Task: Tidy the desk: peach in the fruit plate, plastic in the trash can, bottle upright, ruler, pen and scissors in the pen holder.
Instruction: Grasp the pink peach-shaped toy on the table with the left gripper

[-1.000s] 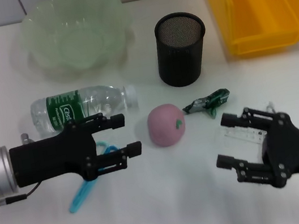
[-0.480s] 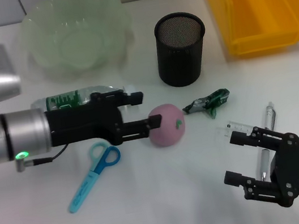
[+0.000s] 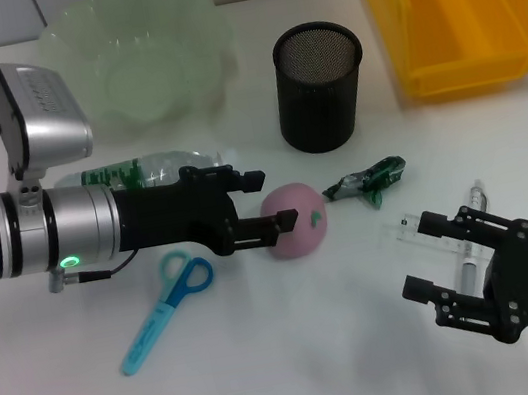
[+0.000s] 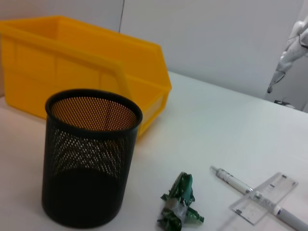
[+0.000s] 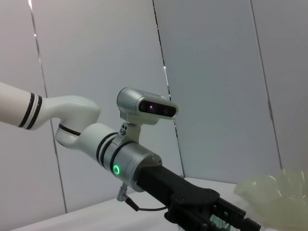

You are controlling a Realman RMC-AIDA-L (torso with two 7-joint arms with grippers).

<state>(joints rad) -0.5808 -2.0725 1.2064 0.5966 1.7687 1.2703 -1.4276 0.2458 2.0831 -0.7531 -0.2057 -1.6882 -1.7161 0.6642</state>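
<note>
Reaching toward peach [image 3: 294, 220] lying mid-desk, beside crumpled plastic [image 3: 367, 181]. Left gripper [image 3: 266, 199] spread wide, fingertips still short of peach. Likely light, rounded, soft-skinned: will grip across widest middle, squeezing gently. Right gripper [image 3: 432, 256] hovering open above ruler [image 3: 403, 228].

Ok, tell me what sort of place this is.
Probably a staged desk in a robotics lab: a white tabletop with a mesh pen holder, scissors and a yellow bin, plain panelled walls behind, and two robot arms working over it.

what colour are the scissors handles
Light blue; the scissors show best in the head view.
</note>
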